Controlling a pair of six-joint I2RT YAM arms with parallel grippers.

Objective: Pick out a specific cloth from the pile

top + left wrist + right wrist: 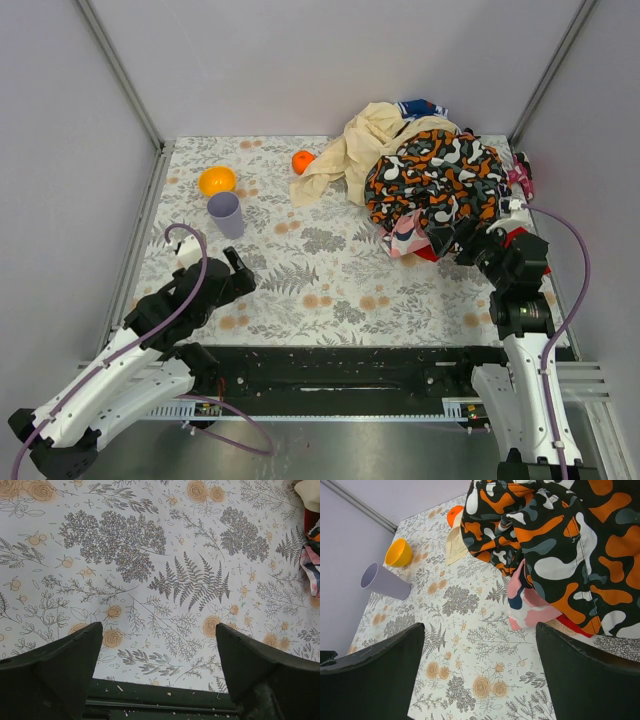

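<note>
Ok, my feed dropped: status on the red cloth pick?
Left gripper open, empty. Right gripper open, empty. Red cloth: only an edge showing. Patterned cloth and pink cloth lying over it.

Found bare table [330,270] left of the pile [430,185] and nearer than it, open for a pass. Noted the pile crowding the far right corner, close to the right wall [590,150], with little room on that side. Saw only a thin strip of the cloth [572,628] at the pile's near edge, pinned under the black-orange-white cloth [560,535], beside a pink piece [530,605]. Spotted an orange ball [302,161] just left of the pile, by its beige flap [330,170]. Marked a purple cup [226,213] and orange bowl [217,181] well left of the pile, close together.
</note>
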